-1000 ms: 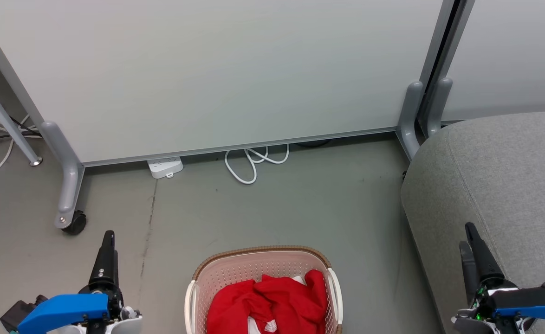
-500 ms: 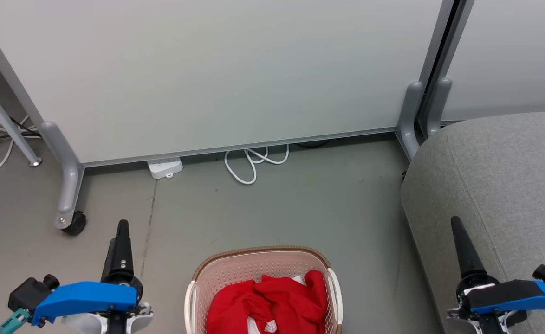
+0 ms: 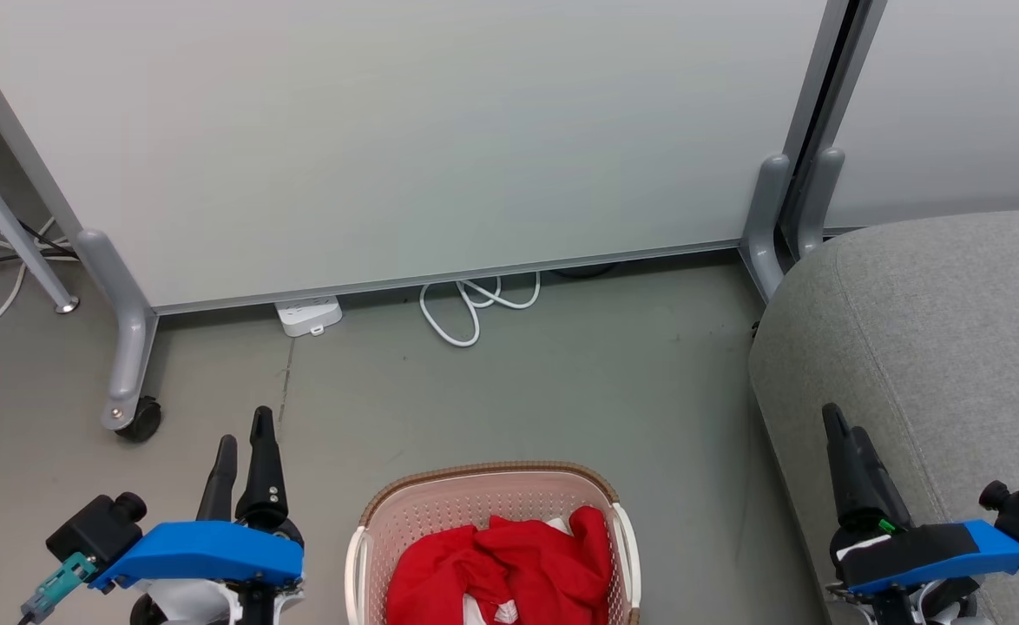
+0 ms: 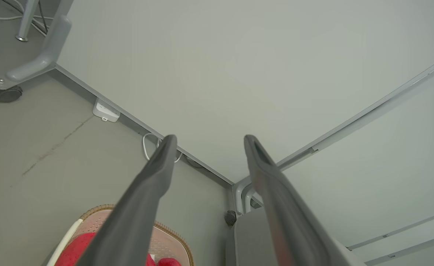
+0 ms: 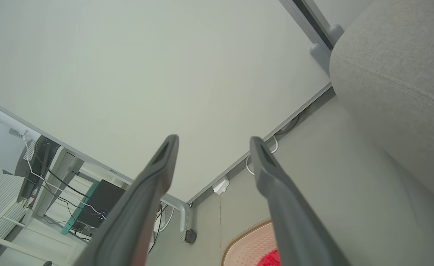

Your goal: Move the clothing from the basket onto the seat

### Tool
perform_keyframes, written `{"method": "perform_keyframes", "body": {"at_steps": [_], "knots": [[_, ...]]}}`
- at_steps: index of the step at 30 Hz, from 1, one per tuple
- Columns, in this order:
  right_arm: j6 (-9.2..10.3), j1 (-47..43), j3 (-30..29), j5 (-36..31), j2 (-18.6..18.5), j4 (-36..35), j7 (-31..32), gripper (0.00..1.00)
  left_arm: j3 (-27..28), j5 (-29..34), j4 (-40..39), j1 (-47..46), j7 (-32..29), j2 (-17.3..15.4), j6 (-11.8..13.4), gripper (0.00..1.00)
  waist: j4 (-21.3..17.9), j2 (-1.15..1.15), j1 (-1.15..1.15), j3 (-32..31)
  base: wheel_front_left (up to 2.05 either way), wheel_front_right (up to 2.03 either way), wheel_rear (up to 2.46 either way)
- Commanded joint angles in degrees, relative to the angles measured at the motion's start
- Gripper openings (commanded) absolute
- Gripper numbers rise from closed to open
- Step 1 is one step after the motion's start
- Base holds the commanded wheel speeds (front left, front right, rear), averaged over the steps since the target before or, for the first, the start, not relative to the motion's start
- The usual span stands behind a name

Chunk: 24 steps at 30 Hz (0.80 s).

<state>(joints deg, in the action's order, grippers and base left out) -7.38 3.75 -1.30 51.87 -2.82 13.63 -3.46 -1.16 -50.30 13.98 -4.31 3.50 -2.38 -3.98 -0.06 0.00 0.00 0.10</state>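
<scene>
My left gripper has its two fingers spread wide with nothing between them, and it hangs above the floor just to the left of the basket. My right gripper is spread just as wide and also empty, and from my head it shows against the near edge of the seat. The basket stands on the floor between my two arms. The clothing is heaped inside it, bright red with a little white showing. The seat stands to the basket's right, apart from it. Further off is the partition panel on its caster wheel. A power strip and a looped white cable lie at its foot.
</scene>
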Motion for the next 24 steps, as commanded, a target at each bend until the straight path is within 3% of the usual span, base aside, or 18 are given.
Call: {"method": "perform_keyframes", "body": {"at_steps": [1,24], "knots": [[-0.08,1.28,0.17,-2.13,-0.61,-0.98,-0.60,1.00,-0.59,2.38,-0.58,-1.64,0.60,-0.48,0.30,1.00,0.02,0.00,0.00,-0.03,0.00,0.00,0.00],[-0.11,0.47,1.08,-19.54,-0.43,-0.85,-4.58,1.00,-3.87,19.74,0.46,-1.77,4.57,-0.89,1.57,1.00,0.42,0.00,0.00,-0.38,0.00,0.00,0.00]]}}
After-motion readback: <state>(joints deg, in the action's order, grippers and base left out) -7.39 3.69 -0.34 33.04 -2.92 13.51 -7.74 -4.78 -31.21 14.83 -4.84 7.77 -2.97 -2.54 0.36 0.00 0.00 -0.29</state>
